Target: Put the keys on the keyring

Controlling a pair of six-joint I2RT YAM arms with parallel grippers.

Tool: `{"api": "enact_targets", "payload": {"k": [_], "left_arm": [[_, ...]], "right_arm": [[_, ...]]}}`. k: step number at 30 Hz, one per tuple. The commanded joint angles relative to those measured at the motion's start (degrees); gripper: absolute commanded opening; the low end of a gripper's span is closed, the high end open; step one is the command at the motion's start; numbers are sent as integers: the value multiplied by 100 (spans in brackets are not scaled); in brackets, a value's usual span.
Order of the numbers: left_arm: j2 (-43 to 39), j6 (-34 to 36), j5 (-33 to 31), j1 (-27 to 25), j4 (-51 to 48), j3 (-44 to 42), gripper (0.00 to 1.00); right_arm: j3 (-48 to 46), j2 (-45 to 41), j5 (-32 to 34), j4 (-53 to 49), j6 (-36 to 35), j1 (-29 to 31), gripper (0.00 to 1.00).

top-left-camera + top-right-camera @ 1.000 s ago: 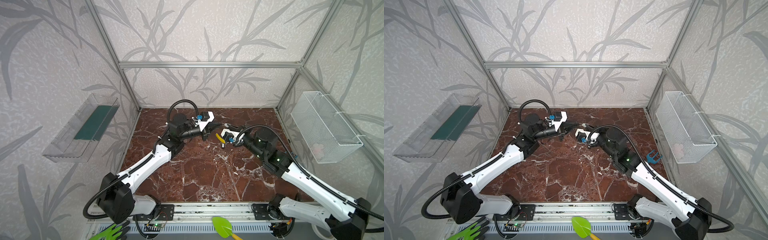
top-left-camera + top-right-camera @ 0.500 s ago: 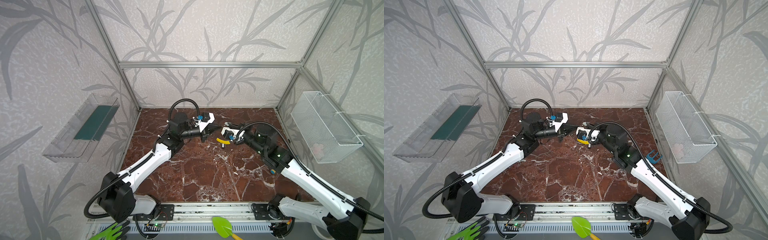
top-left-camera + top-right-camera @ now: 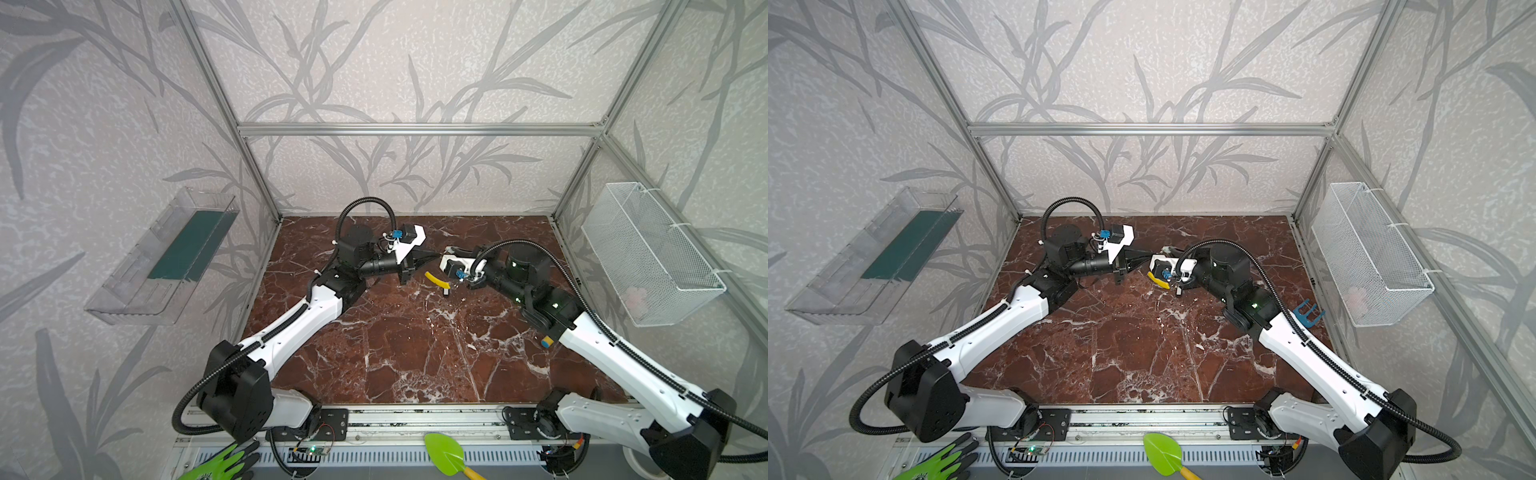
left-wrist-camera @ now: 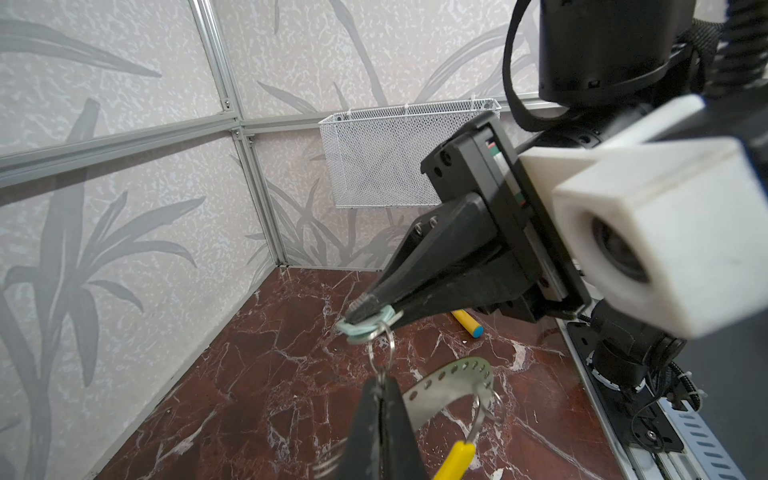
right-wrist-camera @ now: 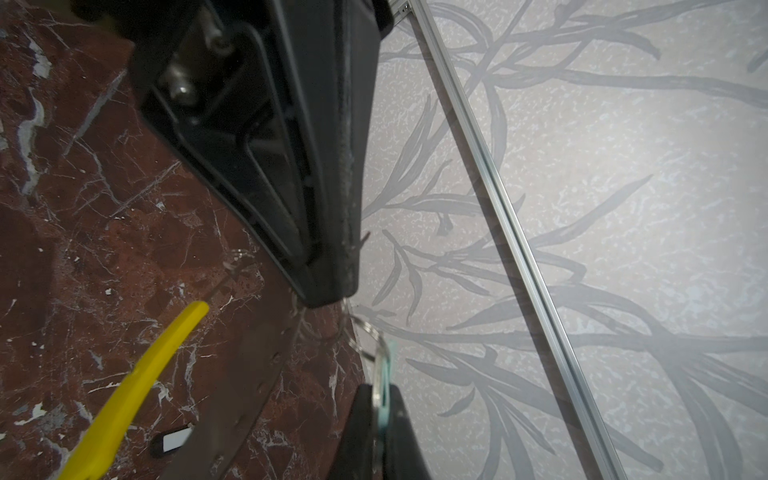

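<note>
A clear plastic bin [image 3: 133,299] hung at the left, a white wire basket [image 3: 648,249] at the right. A yellow, blue-tipped stick [image 3: 547,341] lay on the marble tabletop [image 3: 395,353], right of centre. A green trowel [image 3: 444,453] and glove [image 3: 224,463] lay along the bottom edge.

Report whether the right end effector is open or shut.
Shut: the right end effector pinches the keys by their teal tag.

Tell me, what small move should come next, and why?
Likely the right tool, pinching the keys by their tag, should nudge them toward the left tool: they hang between both tips, beside the grey keyring the left tool seems to grip.
</note>
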Motion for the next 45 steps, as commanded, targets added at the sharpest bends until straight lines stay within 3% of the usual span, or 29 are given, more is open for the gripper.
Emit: {"api": "enact_targets", "payload": {"k": [1,6,11,20,28,30,32,37,45], "left_arm": [[-106,-502,-131,86,753,-180,0],[-115,-1230,-385,82,1879,-323,0],[-89,-1665,-570,87,2383,-336,0],[283,-2678,-620,26,3625,-228,0],[586,-2951,-623,-40,4037,-14,0],[589,-2880,-556,-23,3993,-6,0],[548,-2842,-559,5,3930,-44,0],[471,-2727,-436,53,3677,-56,0],[540,-2735,-124,84,3518,66,0]], "right_arm": [[-300,-207,-78,542,366,-60,0],[-942,-293,-15,1375,617,82,0],[-1206,-192,123,2106,530,211,0],[-1148,393,-330,2837,1164,212,0],[-1236,770,-813,3764,1536,247,0],[-1320,683,-867,3895,1697,223,24],[-1384,505,-777,3765,1940,105,33],[-1836,-290,-1377,3571,3282,-809,39],[-1431,-763,-2627,2836,3862,-1206,34]]}}
